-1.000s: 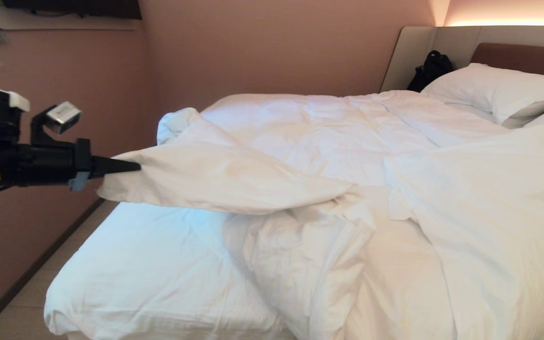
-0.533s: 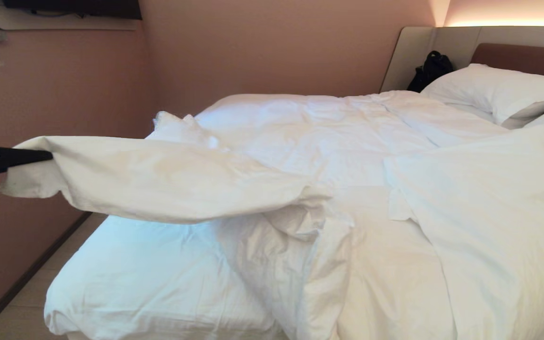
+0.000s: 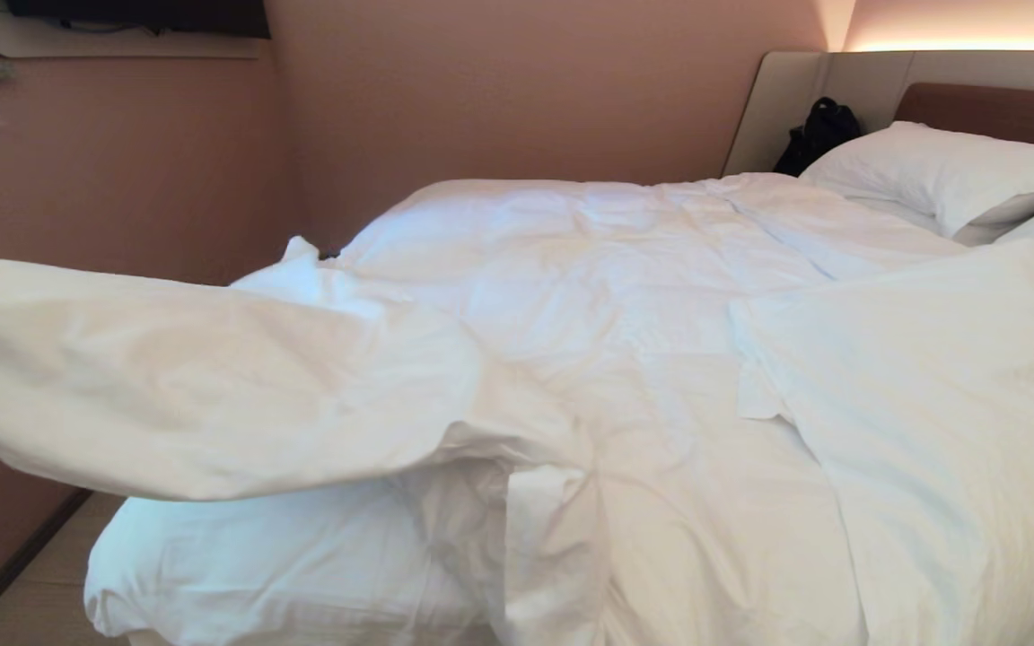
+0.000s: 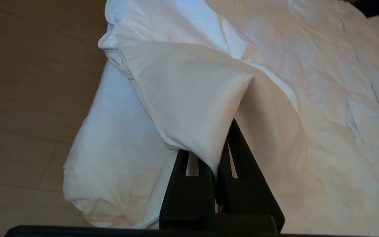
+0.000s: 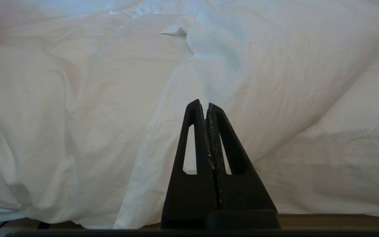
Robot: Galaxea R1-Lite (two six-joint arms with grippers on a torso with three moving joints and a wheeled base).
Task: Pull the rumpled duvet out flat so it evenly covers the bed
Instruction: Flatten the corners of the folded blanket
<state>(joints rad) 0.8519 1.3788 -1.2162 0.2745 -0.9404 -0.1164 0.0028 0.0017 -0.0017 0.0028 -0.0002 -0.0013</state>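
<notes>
The left gripper (image 4: 216,171) has its two black fingers pinched tight on a corner of the duvet (image 4: 189,98). The cloth is squeezed right between the fingers, and its stitched edge runs away from them toward the foot of the bed (image 4: 110,138). In the head view this gripper is off to the left side and can't be seen, only the lifted flap it holds.

The right gripper (image 5: 207,108) has its fingers pressed together with nothing in them. It points at the side of the duvet that hangs just past its tips.

Past the left fingers, the bare white sheet (image 3: 284,556) shows on the near corner of the bed. The lifted flap of duvet hangs in the air over it. Farther on, the duvet lies in bumpy folds across the middle, with one big fold bunched on the right side.

To do this pull well, I think the fingers should stay tight so the corner can't slip out. The corner should go low and out over the bare spot, slow and steady, so the folds open up.

At the far end are the pillows (image 3: 939,170), the headboard (image 3: 993,108) and a black bag (image 3: 818,130).
</notes>
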